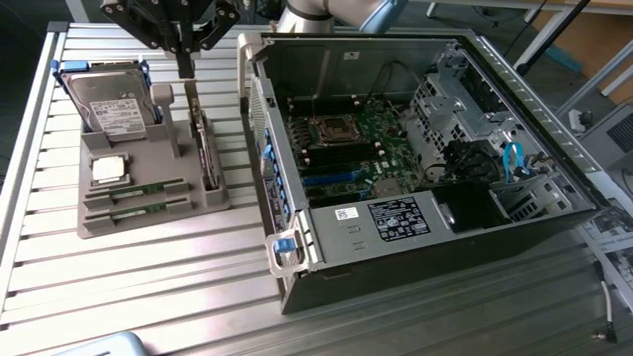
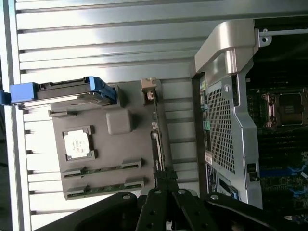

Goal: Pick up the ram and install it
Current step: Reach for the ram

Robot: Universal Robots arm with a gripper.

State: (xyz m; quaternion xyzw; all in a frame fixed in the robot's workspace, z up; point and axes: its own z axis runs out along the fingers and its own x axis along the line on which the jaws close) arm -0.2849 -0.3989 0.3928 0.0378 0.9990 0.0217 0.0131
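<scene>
On the slatted aluminium table [image 1: 148,282], a grey moulded tray [image 1: 129,226] is sitting at the exterior view's left. It is carrying a silver, blue-edged hard drive [image 1: 109,104] standing at the rear and a square silver processor chip [image 1: 109,169]. The thin green ram sticks [image 1: 138,191] are standing on edge in its two front slots. The black tool [image 1: 186,73] is hovering above the tray's rear, fingers pressed together, near the upright dark expansion card [image 1: 203,148]. The open black computer case [image 1: 416,256] is lying at the right.
</scene>
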